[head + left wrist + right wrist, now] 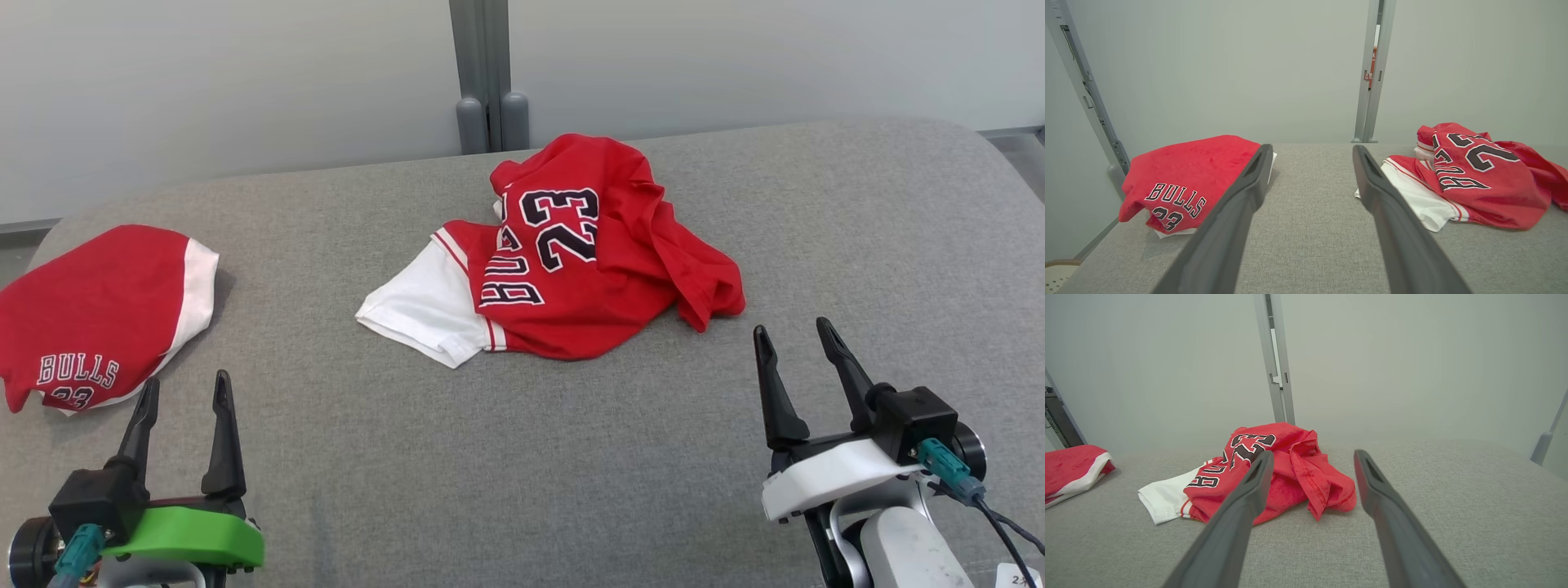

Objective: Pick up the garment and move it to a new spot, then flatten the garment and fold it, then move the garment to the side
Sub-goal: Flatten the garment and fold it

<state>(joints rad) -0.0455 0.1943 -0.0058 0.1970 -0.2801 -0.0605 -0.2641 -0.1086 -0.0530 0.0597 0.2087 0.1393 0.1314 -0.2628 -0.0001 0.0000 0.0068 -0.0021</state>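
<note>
Pickup seems pending: left pincer point(186, 377) and right pincer point(792, 325) stand wide, empty; next they must reach the farther crumpled jersey point(588, 278).

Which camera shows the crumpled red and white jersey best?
The head view: the crumpled red and white jersey lies whole and unobstructed. The left wrist view cuts it off at the right edge; in the right wrist view a dark finger crosses it.

You are seeing 2 red jerseys: crumpled jersey point(588, 269), folded jersey point(98, 318) | 2 grippers: left gripper point(186, 377), right gripper point(792, 324) | 1 grey table point(522, 465)
</note>
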